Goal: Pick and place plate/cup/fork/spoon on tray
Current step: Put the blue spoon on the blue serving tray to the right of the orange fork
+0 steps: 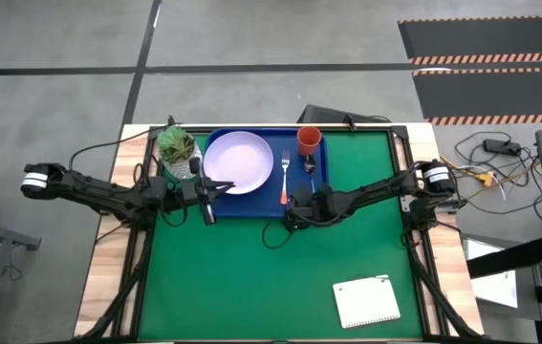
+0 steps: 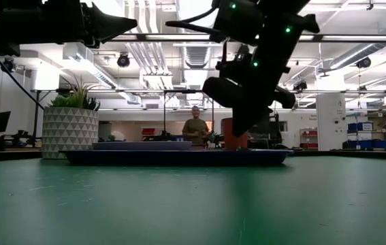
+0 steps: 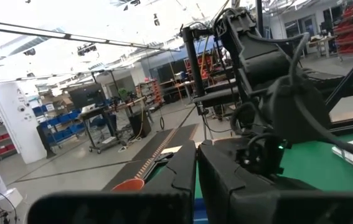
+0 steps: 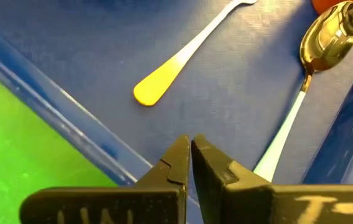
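The blue tray (image 1: 251, 205) lies at the table's far side. On it rest the lavender plate (image 1: 239, 161), the orange-red cup (image 1: 309, 139), the fork (image 1: 285, 177) and the spoon (image 1: 311, 170). The right wrist view shows the fork's orange handle (image 4: 157, 87) and the spoon (image 4: 325, 31) lying flat on the tray floor. My right gripper (image 1: 294, 205) is shut and empty, above the tray's near rim by the fork and spoon. My left gripper (image 1: 208, 196) is shut and empty, at the plate's near edge, lifted off the table.
A white pot with a green plant (image 1: 177, 148) stands at the tray's left end. A white spiral notepad (image 1: 366, 301) lies near the table's near right corner. A person (image 2: 196, 129) stands far off in the room behind the table.
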`<control>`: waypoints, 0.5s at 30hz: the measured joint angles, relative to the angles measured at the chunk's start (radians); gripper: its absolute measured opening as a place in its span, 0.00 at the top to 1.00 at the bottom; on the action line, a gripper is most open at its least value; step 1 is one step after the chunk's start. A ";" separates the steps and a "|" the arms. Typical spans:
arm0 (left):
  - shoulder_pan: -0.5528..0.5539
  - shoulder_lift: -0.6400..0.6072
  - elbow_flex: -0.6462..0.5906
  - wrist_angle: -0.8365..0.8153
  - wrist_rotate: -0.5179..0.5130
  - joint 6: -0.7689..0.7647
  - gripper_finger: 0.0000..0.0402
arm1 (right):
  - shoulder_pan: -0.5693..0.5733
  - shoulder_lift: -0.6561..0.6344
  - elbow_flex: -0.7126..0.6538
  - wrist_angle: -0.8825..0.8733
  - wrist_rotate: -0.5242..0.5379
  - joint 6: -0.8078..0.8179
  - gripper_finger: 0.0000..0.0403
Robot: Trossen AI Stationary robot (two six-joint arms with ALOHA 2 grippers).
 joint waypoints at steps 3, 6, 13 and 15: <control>0.000 0.001 0.000 0.000 0.000 0.000 1.00 | 0.009 0.000 -0.001 0.000 0.008 0.007 0.98; 0.000 0.001 0.000 0.000 0.000 0.000 1.00 | 0.010 0.000 -0.001 0.000 0.010 0.008 0.98; 0.000 0.001 0.000 0.001 0.000 0.000 1.00 | 0.007 0.000 -0.001 0.000 0.010 0.001 0.98; 0.000 0.001 0.000 0.001 0.000 0.000 1.00 | 0.004 0.000 0.004 -0.001 0.010 -0.014 0.98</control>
